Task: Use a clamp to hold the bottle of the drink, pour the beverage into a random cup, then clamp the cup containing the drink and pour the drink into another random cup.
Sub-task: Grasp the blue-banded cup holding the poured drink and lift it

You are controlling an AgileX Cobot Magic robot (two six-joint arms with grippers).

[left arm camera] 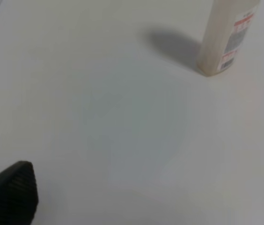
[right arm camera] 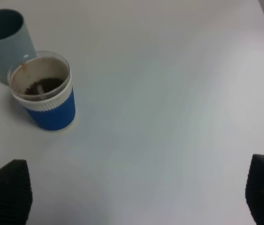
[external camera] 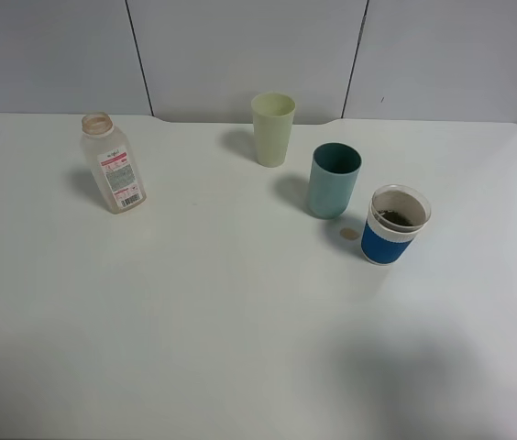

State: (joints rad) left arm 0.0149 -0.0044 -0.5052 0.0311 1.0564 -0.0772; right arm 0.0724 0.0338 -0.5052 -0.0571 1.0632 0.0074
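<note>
The bottle [external camera: 114, 166] stands upright and capless at the left of the table, looking empty; in the left wrist view the bottle [left arm camera: 226, 39] is ahead and off to one side. My left gripper [left arm camera: 143, 190] is open over bare table, nothing between its fingers. The blue-sleeved cup [external camera: 394, 225] stands at the right with a little brown beverage [external camera: 398, 217] in its bottom. My right gripper [right arm camera: 134, 190] is open, short of the cup [right arm camera: 45, 93] and off to its side. Neither arm shows in the exterior high view.
A teal cup [external camera: 334, 181] stands just left of and behind the blue cup, also seen as the teal cup [right arm camera: 6, 40] in the right wrist view. A pale green cup [external camera: 272, 128] stands farther back. A small tan spot [external camera: 350, 235] lies on the table between the teal and blue cups.
</note>
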